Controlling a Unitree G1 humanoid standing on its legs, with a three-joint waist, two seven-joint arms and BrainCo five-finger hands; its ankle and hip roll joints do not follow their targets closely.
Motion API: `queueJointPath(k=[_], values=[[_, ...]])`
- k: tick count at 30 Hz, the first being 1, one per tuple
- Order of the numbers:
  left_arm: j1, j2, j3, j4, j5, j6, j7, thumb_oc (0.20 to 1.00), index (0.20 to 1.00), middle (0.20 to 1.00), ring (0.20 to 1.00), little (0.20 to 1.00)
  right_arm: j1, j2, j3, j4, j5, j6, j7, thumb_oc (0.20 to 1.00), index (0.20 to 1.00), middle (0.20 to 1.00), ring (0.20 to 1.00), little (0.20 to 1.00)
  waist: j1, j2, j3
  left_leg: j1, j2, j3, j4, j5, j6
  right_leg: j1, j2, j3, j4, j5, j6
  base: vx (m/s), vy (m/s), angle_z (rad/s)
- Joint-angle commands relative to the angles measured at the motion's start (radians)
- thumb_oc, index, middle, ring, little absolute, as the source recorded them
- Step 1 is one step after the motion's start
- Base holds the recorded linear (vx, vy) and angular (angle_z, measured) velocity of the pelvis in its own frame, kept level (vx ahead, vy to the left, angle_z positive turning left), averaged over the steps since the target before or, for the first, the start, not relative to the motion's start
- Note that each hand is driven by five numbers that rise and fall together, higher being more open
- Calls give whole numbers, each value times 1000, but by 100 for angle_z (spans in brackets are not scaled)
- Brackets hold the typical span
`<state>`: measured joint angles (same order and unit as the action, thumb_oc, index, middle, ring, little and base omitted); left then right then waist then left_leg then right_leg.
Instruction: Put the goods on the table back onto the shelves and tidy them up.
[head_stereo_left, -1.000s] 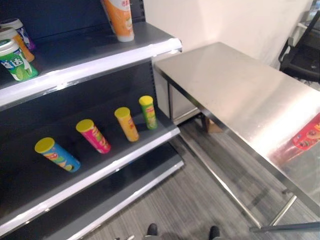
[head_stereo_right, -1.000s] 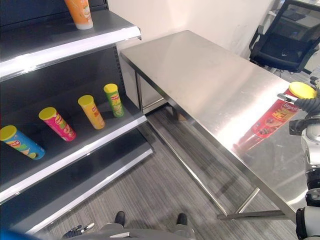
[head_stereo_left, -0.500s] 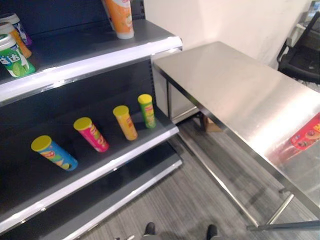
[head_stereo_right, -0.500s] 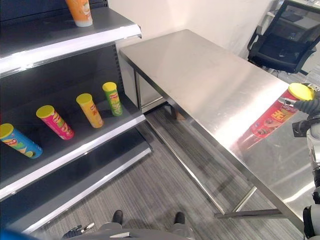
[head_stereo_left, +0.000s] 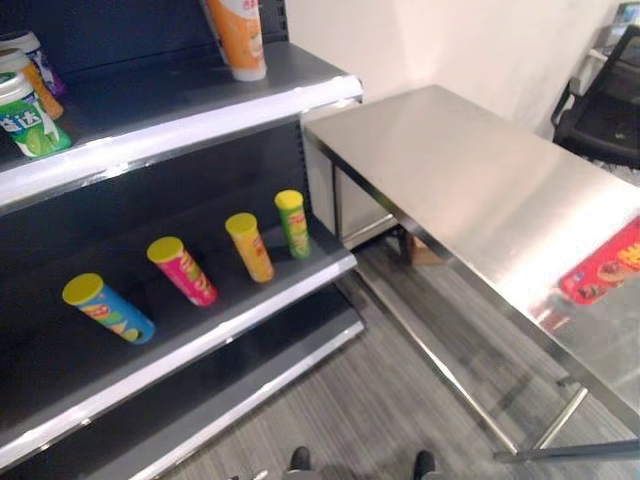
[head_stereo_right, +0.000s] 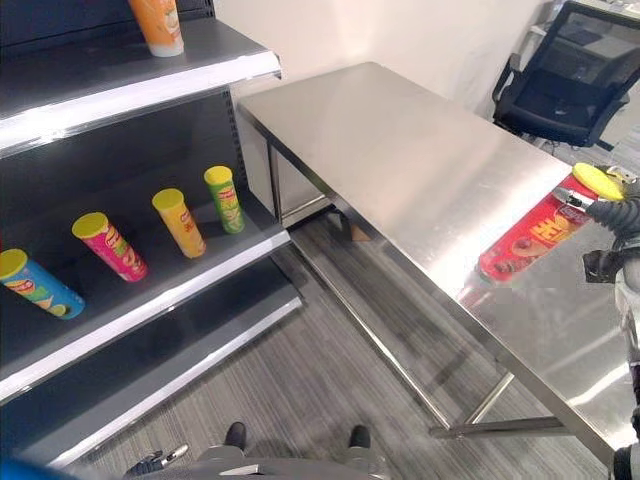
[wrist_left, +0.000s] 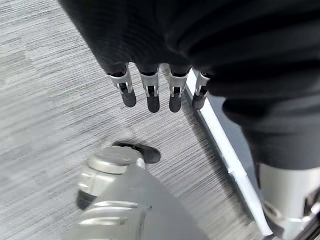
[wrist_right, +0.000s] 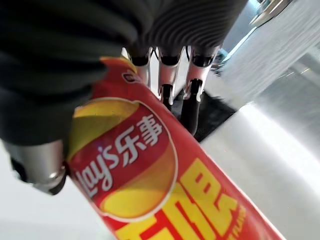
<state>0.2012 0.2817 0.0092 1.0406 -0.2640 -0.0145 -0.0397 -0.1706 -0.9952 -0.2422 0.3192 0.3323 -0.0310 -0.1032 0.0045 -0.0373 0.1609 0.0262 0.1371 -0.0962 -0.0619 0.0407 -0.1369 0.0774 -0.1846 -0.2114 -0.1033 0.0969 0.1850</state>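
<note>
A red chip can (head_stereo_right: 535, 233) with a yellow lid (head_stereo_right: 598, 180) is tilted over the right end of the steel table (head_stereo_right: 400, 150), its lower end close to the front edge. My right hand (head_stereo_right: 612, 212) is shut on the can just below the lid. The right wrist view shows the red can (wrist_right: 165, 190) lying across the palm with the fingers (wrist_right: 167, 80) behind it. My left hand (wrist_left: 150, 95) hangs open above the grey floor. On the middle shelf (head_stereo_left: 240, 310) stand a blue can (head_stereo_left: 108, 308), a pink can (head_stereo_left: 183, 270), an orange can (head_stereo_left: 249, 247) and a green can (head_stereo_left: 293, 224).
The top shelf (head_stereo_left: 200, 110) carries a tall orange can (head_stereo_left: 238, 38) and a green can (head_stereo_left: 25, 115) with others at its left end. A black office chair (head_stereo_right: 575, 70) stands behind the table's far right. Grey floor lies between the shelves and the table.
The red can, with my right hand on it, has shifted a little to the left towards the table's front edge. The shelf cans have not moved.
</note>
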Motion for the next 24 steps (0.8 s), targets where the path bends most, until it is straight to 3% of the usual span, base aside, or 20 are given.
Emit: queueJointPath(k=[1, 3, 5, 8, 10, 12, 13, 14, 16, 17, 20, 21, 22, 23, 24], values=[[-59, 46, -15, -7, -30, -31, 34, 1000, 1000, 1000, 1000, 1000, -93, -22, -57, -123, 13, -132, -91, 200, 200, 200, 200, 200, 49, -45, 25, -78, -27, 41, 79, -43, -10, 20, 84, -62, 66, -221, -64, -157, -52, 7], [-71, 44, -13, -15, -39, -35, 38, 1000, 1000, 1000, 1000, 1000, -101, 0, -79, -194, -8, -157, -112, 200, 200, 200, 200, 200, 63, -50, 33, -113, -47, -16, 97, -47, -19, 4, 79, -78, 73, -220, -70, -126, -8, 30], [-76, 36, -7, -13, -43, -37, 45, 1000, 1000, 1000, 1000, 1000, -92, 28, -108, -283, -41, -172, -134, 200, 200, 200, 200, 200, 59, -51, 40, -125, -26, -21, 127, -70, -22, -6, 63, -113, 89, -227, -71, -110, 113, 59], [-86, 28, -3, -17, -40, -44, 54, 1000, 1000, 1000, 1000, 1000, -73, 47, -135, -356, -80, -175, -154, 200, 200, 200, 200, 200, 48, -42, 46, -94, 83, 31, 135, -56, -22, -42, 18, -144, 132, -223, -62, -97, 269, 51], [-86, 28, 4, -19, -38, -51, 57, 1000, 1000, 1000, 1000, 1000, -43, 52, -159, -387, -94, -176, -147, 200, 200, 200, 200, 200, 31, -27, 34, -76, 159, 40, 131, 15, -45, -50, -15, -162, 151, -217, -46, -18, 409, 52], [-82, 32, 4, -19, -30, -52, 62, 1000, 1000, 1000, 1000, 1000, -9, 57, -180, -400, -114, -169, -147, 200, 200, 200, 200, 200, 21, -4, 20, -53, 204, 37, 110, 60, -76, -48, -48, -175, 175, -214, -27, 22, 402, 45], [-81, 31, 3, -19, -29, -53, 63, 1000, 1000, 1000, 1000, 1000, -6, 58, -182, -402, -114, -169, -147, 200, 200, 200, 200, 200, 21, -2, 20, -49, 206, 36, 104, 62, -77, -47, -48, -177, 178, -216, -27, 34, 486, 50], [-78, 34, -1, -16, -23, -53, 62, 1000, 1000, 1000, 1000, 1000, 15, 66, -188, -432, -117, -159, -129, 200, 200, 200, 200, 200, 19, 15, 5, -38, 194, 11, 83, 28, -88, -40, -87, -175, 187, -197, -3, 55, 469, 58], [-80, 41, -11, -4, 18, -56, 53, 1000, 1000, 1000, 1000, 1000, 37, 91, -207, -450, -119, -154, -113, 200, 200, 200, 200, 200, 15, 15, -10, -25, 154, 19, 76, -68, -75, -29, -145, -186, 191, -161, 23, 33, 600, 45], [-83, 44, -17, 2, 35, -54, 47, 1000, 1000, 1000, 1000, 1000, 44, 102, -213, -459, -127, -152, -112, 200, 200, 200, 200, 200, 15, 6, -11, -24, 115, 25, 89, -105, -54, -32, -189, -181, 198, -122, 39, -23, 542, 17], [-74, 69, -19, -13, 53, -57, 34, 1000, 1000, 1000, 1000, 1000, 39, 124, -188, -478, -140, -152, -107, 200, 200, 200, 200, 200, 23, -16, -3, -24, 21, 56, 99, -146, 3, -73, -287, -176, 220, 35, 71, -69, 481, 9], [-61, 76, -10, -27, 52, -55, 30, 1000, 1000, 1000, 1000, 1000, 40, 132, -180, -490, -149, -150, -102, 200, 200, 200, 200, 200, 28, -11, 1, -12, 2, 72, 88, -151, 17, -78, -298, -182, 227, 52, 63, -147, 558, -10], [-56, 91, 18, -22, 52, -49, 30, 1000, 1000, 1000, 1000, 1000, 33, 139, -160, -495, -163, -145, -89, 200, 200, 200, 200, 200, 32, -9, 6, -4, -25, 90, 58, -140, 45, -89, -267, -162, 261, -16, 35, -128, 405, -10], [-57, 91, 18, -22, 52, -49, 30, 1000, 1000, 1000, 1000, 1000, 32, 139, -160, -496, -164, -144, -89, 200, 200, 200, 200, 200, 31, -11, 6, -7, -27, 90, 57, -135, 46, -93, -269, -161, 263, -15, 34, -130, 352, -4], [-56, 94, 24, -23, 50, -48, 29, 1000, 1000, 1000, 1000, 1000, 37, 136, -159, -500, -171, -142, -80, 200, 200, 200, 200, 200, 32, -8, 9, -10, -36, 87, 53, -132, 55, -99, -221, -126, 288, -67, 19, -82, 191, 5]])
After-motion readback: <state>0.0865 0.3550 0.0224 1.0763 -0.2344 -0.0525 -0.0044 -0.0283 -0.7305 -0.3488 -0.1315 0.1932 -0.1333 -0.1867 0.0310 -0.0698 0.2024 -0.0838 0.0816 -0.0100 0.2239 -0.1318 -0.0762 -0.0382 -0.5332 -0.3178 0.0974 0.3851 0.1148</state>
